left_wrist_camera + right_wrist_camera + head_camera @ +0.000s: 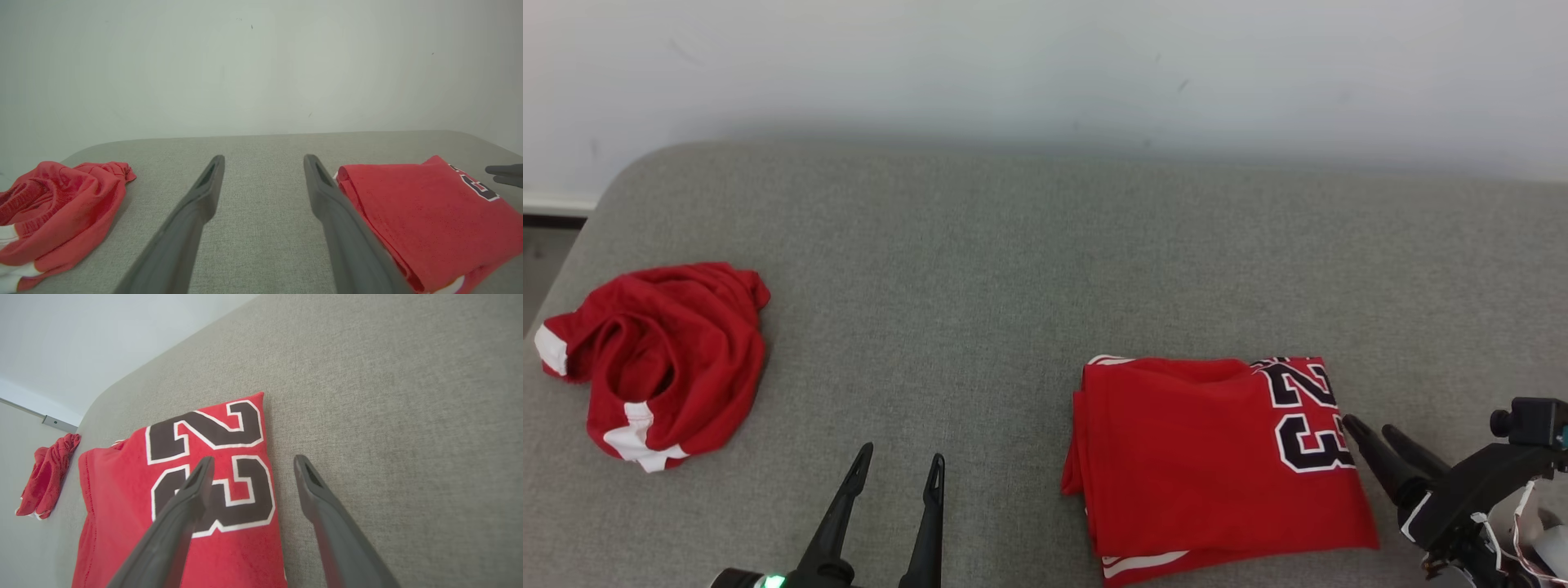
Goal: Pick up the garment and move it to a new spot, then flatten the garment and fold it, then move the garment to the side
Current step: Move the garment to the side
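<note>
The folded shirt is soft and floppy. Grab its thick edge. Both grippers, left and right, are wide open and empty.

Grey fabric couch, plain white wall; even light

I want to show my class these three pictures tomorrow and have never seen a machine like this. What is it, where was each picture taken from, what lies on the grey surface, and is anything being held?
It is a wheeled robot with two arms, each ending in a two-fingered gripper. One picture looks down from its head; the other two come from cameras on each wrist, looking along that arm's fingers. On the grey padded surface lie a folded red jersey with the number 23 and a crumpled red garment to the left. The left gripper is open over bare fabric. The right gripper is open at the jersey's edge. Nothing is held.
</note>
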Controlling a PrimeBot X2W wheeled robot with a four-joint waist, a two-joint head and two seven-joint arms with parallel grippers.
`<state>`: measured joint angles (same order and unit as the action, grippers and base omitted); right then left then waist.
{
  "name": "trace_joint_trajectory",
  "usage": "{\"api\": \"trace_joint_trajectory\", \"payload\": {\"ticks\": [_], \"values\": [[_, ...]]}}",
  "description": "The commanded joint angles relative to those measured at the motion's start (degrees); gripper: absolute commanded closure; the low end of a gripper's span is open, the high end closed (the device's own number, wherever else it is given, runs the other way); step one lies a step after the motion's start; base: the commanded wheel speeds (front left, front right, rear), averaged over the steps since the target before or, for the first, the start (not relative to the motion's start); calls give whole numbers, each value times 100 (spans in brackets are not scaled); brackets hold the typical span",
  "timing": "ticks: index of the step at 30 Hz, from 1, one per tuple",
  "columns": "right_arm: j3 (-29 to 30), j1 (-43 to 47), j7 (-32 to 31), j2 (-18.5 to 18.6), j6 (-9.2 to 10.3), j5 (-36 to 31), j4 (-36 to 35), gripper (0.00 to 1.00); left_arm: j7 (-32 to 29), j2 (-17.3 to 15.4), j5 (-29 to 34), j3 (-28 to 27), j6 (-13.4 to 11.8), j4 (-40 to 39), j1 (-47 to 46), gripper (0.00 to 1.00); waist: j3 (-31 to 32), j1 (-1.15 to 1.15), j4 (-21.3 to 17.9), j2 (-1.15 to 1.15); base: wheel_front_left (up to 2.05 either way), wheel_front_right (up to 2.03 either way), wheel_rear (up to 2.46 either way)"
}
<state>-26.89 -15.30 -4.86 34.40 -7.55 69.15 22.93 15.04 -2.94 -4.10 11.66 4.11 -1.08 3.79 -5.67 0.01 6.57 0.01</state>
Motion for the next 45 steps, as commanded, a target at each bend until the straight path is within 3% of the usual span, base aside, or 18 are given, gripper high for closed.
{"api": "trace_joint_trajectory", "payload": {"ticks": [1,8,9,10,11,12,13,22,29,40,45], "values": [[-65,-25,-173,46,14,208,20,0,19,7,-67,13,34,-7,-108,0,-291,-1,119,-1,0,0,0],[-287,-158,-641,206,14,534,128,0,19,8,-61,13,55,26,-331,0,-528,-1,111,-1,0,0,0],[-317,-175,-628,213,14,533,159,18,19,8,-67,34,66,42,-358,0,-547,-1,115,-1,0,0,0],[-343,-194,-609,217,15,539,179,53,19,8,-71,49,72,52,-386,0,-563,-1,119,-1,0,0,0],[-368,-215,-599,217,15,552,190,64,19,7,-75,60,74,57,-413,0,-576,-1,121,-1,0,0,0],[-368,-215,-599,217,15,552,190,64,19,7,-75,60,74,57,-413,0,-576,-1,121,-1,0,0,0],[-399,-243,-582,215,15,566,193,100,19,7,-76,69,69,59,-428,0,-587,-1,121,-1,0,0,0],[-584,-489,-205,443,14,462,-24,100,19,7,-106,79,1,33,-451,0,-622,-1,52,-1,0,0,0],[-706,-781,336,504,14,218,-292,100,19,8,3,34,85,-60,-534,0,-783,-1,-252,-1,0,0,0],[-954,-1213,1252,510,14,76,-352,100,18,-143,208,-29,234,-282,-822,0,-1244,-1,-1146,-1,0,0,0],[-1148,-1352,1599,457,14,145,-309,100,19,-323,274,-3,291,-378,-976,0,-1467,-1,-1723,-1,0,0,0]]}}
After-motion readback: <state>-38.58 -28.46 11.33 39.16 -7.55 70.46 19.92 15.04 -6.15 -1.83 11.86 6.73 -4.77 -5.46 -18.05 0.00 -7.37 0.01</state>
